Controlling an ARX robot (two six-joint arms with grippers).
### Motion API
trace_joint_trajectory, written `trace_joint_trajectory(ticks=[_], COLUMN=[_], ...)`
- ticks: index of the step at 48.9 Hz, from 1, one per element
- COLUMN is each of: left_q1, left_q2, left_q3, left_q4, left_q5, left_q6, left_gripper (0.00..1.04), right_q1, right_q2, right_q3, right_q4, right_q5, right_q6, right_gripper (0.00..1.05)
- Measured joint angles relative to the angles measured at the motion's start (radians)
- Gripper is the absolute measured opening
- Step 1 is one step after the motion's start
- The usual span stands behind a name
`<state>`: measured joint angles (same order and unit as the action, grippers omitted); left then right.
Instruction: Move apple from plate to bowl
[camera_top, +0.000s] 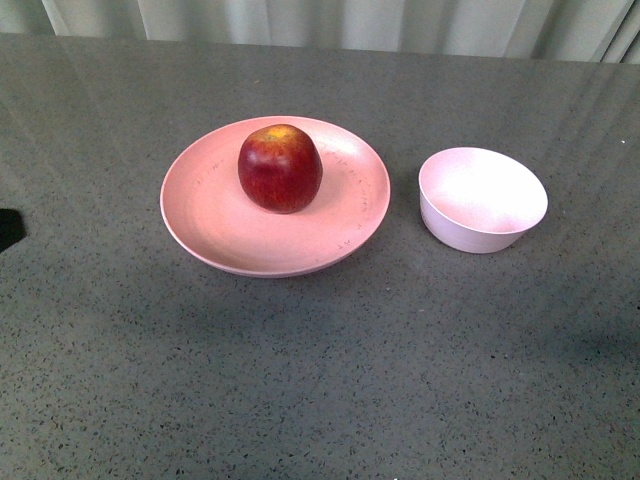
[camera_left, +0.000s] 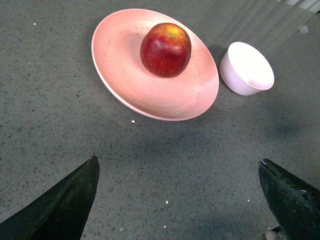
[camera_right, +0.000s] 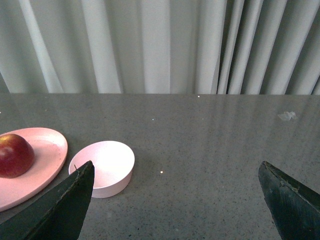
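With the apple (camera_top: 280, 168) sitting on the plate (camera_top: 215, 235) beside the empty bowl (camera_top: 483, 200), my left hand (camera_left: 177, 161) and right hand (camera_right: 176, 165) were wide apart, ready.

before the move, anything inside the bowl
Inside the bowl nothing shows; its near inner wall is hidden by the rim. The apple sits on the plate.

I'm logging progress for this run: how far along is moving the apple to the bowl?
Done: nothing yet. The apple sits on the plate, and the bowl beside it is empty. In hand: nothing. The left gripper and right gripper are both open, holding nothing, away from the apple. Remaining: grasp the apple, lift it off the plate and set it in the bowl.
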<state>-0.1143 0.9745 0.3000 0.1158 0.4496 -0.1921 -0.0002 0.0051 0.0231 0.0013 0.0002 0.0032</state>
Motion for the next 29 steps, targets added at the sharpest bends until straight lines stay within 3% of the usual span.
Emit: trace_joint_trajectory(ticks=[3,4,29], left_q1=[-0.046,-0.137,-0.209], left_q2=[0.126,0.435,0.827], left_q3=[0.040,0.163,0.491], left_q4=[0.076,0.220,0.246], left_q5=[-0.032,-0.097,-0.201], left_q6=[-0.016,-0.041,-0.025], left_gripper=[0.96,0.96,0.96], right_q1=[0.000,0.000,0.000], right_q2=[0.000,0.000,0.000], right_q3=[0.000,0.000,0.000], right_q4=[0.000,0.000,0.000], right_q5=[0.000,0.000,0.000], right_q6=[0.000,0.000,0.000], right_gripper=[0.96,0.96,0.96])
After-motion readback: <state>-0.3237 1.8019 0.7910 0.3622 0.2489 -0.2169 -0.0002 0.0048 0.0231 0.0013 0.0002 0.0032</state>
